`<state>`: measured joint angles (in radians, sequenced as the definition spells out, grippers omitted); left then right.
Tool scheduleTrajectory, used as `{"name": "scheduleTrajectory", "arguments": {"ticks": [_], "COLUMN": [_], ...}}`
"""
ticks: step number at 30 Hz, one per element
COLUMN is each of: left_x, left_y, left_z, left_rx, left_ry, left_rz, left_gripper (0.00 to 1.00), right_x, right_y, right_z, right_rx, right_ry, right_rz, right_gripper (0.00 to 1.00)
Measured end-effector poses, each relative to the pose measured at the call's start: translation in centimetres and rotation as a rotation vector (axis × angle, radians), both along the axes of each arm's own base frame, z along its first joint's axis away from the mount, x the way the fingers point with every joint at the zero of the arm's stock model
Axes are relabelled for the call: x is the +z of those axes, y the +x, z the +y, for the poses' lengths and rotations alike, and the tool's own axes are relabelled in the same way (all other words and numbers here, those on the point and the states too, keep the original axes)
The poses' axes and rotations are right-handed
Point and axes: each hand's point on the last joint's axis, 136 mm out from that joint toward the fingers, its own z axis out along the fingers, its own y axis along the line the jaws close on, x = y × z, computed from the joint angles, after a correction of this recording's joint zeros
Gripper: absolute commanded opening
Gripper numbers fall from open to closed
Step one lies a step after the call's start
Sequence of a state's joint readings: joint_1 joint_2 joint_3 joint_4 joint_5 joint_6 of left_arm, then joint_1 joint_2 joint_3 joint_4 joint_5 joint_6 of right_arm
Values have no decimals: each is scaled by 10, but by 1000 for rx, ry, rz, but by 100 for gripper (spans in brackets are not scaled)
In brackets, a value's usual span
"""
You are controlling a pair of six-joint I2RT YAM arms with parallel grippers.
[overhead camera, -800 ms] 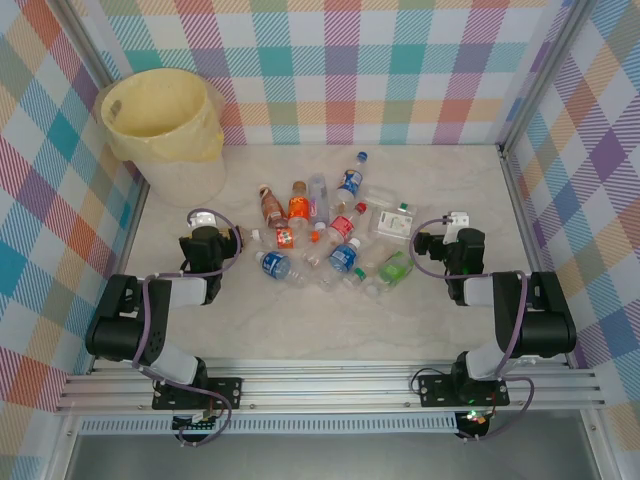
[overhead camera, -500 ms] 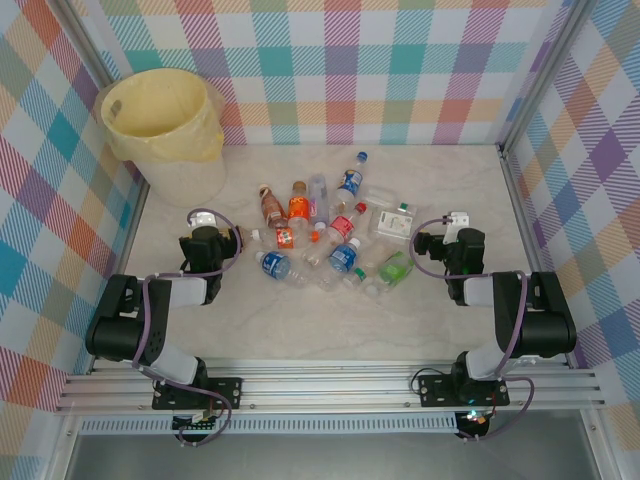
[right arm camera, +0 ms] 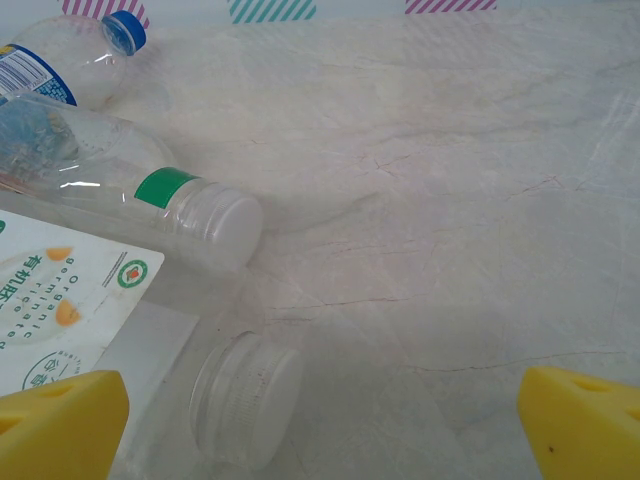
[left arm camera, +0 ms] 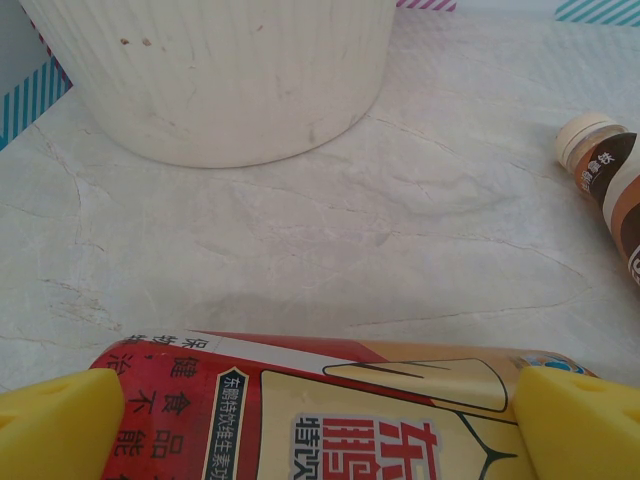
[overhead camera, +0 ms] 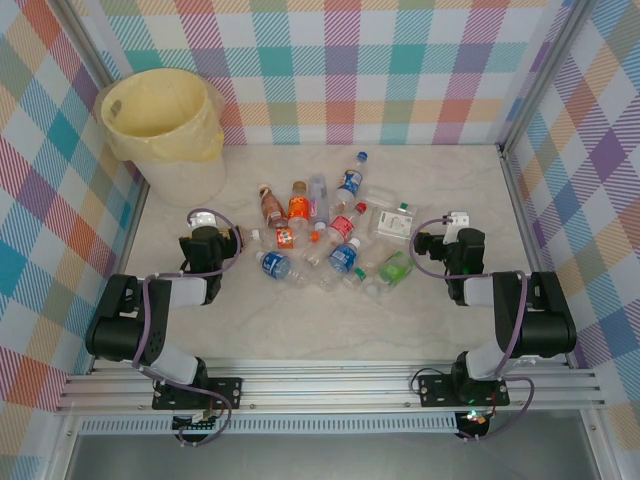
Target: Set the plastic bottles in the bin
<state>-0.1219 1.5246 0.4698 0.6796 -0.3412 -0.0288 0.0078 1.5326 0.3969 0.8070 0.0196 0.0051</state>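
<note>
The bin (overhead camera: 160,120), white with a pale yellow bag, stands at the back left. Several plastic bottles (overhead camera: 330,235) lie in a cluster at mid-table. My left gripper (overhead camera: 210,238) sits left of the cluster, open. In the left wrist view a red-and-gold labelled bottle (left arm camera: 300,410) lies across the gap of my left gripper (left arm camera: 320,430), with the bin's ribbed wall (left arm camera: 220,70) ahead. My right gripper (overhead camera: 445,240) is open at the cluster's right. In the right wrist view my right gripper (right arm camera: 320,425) has a clear white-capped bottle (right arm camera: 245,400) toward its left fingertip (right arm camera: 60,425).
A brown-labelled bottle (left arm camera: 610,175) lies right of the left gripper. Ahead-left of the right gripper lie a green-banded clear bottle (right arm camera: 150,200), a blue-capped bottle (right arm camera: 70,60) and a white label with orange print (right arm camera: 60,300). Checked walls (overhead camera: 340,70) enclose the table.
</note>
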Motion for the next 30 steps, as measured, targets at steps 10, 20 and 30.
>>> {"name": "scheduleTrajectory", "arguments": {"ticks": [10, 20, 30], "left_x": [48, 67, 54], "left_y": [-17, -23, -51], "left_z": [1, -27, -60], "left_rx": [15, 81, 27], "left_ry": [-51, -314, -540], "left_rz": [-52, 70, 247], "left_gripper": [100, 100, 100], "right_x": [53, 54, 7], "right_y": [5, -25, -72], "right_z": [-3, 13, 60], "right_rx": [-34, -221, -354], "right_ry": [38, 502, 637], "right_rz": [-5, 303, 724], "right_gripper": [100, 100, 97]}}
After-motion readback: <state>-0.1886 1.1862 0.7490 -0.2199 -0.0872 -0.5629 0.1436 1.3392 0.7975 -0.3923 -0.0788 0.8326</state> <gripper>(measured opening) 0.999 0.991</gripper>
